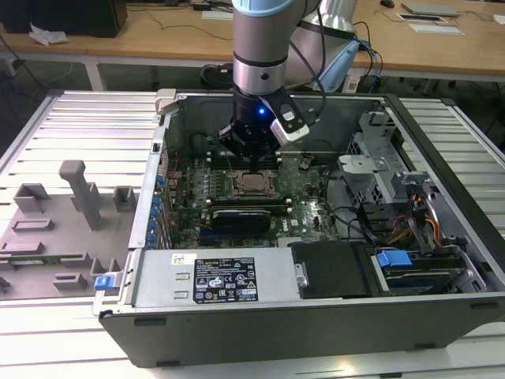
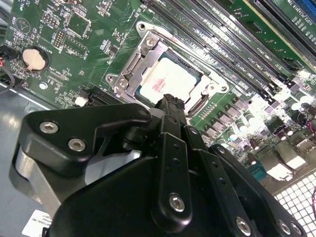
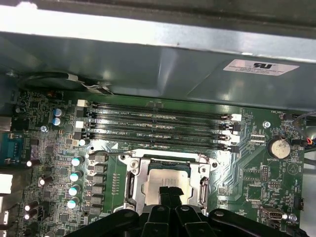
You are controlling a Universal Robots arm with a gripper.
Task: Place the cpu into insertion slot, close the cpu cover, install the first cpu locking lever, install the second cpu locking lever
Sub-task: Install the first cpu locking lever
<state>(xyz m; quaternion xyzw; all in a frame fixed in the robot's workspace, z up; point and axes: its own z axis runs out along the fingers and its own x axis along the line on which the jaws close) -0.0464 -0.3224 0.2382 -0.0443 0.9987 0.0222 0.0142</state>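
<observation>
Within the silver-rimmed square insertion slot of the green motherboard, the flat, silvery-grey square cpu is seated; the black gripper is clenched empty, its fingertips poised at the chip's edge.

The arm points straight down, its gripper closed, fingers pressed together.

A green motherboard speckled with silver capacitors, black memory slots, a shiny silver cpu cover, the pale silvery-grey cpu — and a matte black gripper under a blue light.
</observation>
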